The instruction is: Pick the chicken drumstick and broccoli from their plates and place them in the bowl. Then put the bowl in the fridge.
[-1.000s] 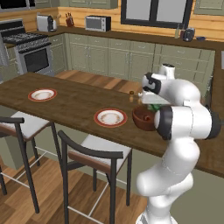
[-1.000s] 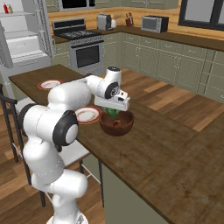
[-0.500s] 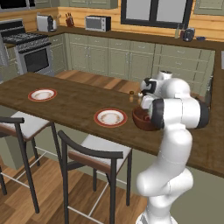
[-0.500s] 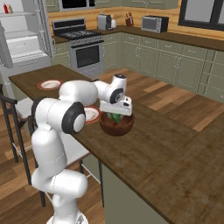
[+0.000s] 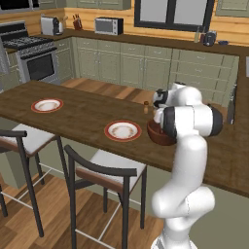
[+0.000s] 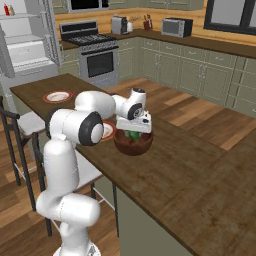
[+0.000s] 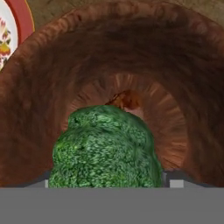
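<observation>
The dark wooden bowl point(image 6: 133, 145) stands on the island counter, with its inner wall point(image 7: 48, 74) all around the hand view. My gripper point(image 6: 133, 129) reaches down into it, shut on the broccoli point(image 7: 105, 151), a lumpy green floret whose top shows above the rim point(image 6: 132, 134). Its fingertips point(image 7: 175, 180) press the floret's sides. The reddish-brown chicken drumstick point(image 7: 127, 100) lies on the bowl's bottom, just behind the floret. From the left, the bowl point(image 5: 156, 135) is half hidden by my arm. One red-rimmed plate point(image 5: 123, 130) lies bare beside the bowl, the other point(image 5: 47, 105) far left.
The fridge point(image 6: 25, 47) stands open at the counter's far end, its pale shelves showing. Two bar stools point(image 5: 104, 168) line the counter's near side. A small shaker point(image 5: 145, 107) stands behind the bowl. The steel range point(image 5: 30, 63) sits against the back wall.
My hand has come down over the bowl with the broccoli, and the elbow has swung in closer. The bowl and plates have not moved.
</observation>
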{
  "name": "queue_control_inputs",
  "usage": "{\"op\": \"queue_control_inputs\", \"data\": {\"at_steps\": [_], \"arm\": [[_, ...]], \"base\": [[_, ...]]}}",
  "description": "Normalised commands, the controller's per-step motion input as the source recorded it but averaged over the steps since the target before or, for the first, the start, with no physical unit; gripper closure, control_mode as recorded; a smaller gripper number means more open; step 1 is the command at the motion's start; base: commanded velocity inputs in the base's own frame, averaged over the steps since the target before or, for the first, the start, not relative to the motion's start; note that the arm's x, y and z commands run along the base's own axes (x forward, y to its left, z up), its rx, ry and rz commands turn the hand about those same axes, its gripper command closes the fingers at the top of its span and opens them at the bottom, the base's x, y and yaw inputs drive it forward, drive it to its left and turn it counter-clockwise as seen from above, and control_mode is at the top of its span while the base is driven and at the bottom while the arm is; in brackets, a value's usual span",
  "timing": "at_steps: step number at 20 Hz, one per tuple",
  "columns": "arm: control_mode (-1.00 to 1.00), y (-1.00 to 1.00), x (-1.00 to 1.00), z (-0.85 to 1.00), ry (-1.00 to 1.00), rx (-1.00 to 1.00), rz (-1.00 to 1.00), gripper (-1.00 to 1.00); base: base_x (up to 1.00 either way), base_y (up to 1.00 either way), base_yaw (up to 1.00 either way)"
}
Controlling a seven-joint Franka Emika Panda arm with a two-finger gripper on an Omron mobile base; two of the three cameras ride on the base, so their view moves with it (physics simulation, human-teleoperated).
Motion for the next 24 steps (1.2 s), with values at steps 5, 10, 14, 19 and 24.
{"op": "queue_control_inputs", "data": {"at_steps": [5,10,14,19,24], "arm": [[-1.0,0.0,0.32,-0.27,0.0,0.0,0.05,1.0],[-1.0,0.0,0.18,-0.2,-0.01,0.0,0.04,-1.0],[-1.0,0.0,-0.14,0.0,-0.14,0.0,0.0,-1.0],[-1.0,0.0,-0.37,0.14,-0.25,0.0,0.0,-1.0],[-1.0,0.0,-0.23,0.16,-0.13,0.0,0.0,-1.0]], "base": [[0.0,0.0,0.0],[0.0,0.0,0.0],[0.0,0.0,0.0],[0.0,0.0,0.0],[0.0,0.0,0.0]]}}
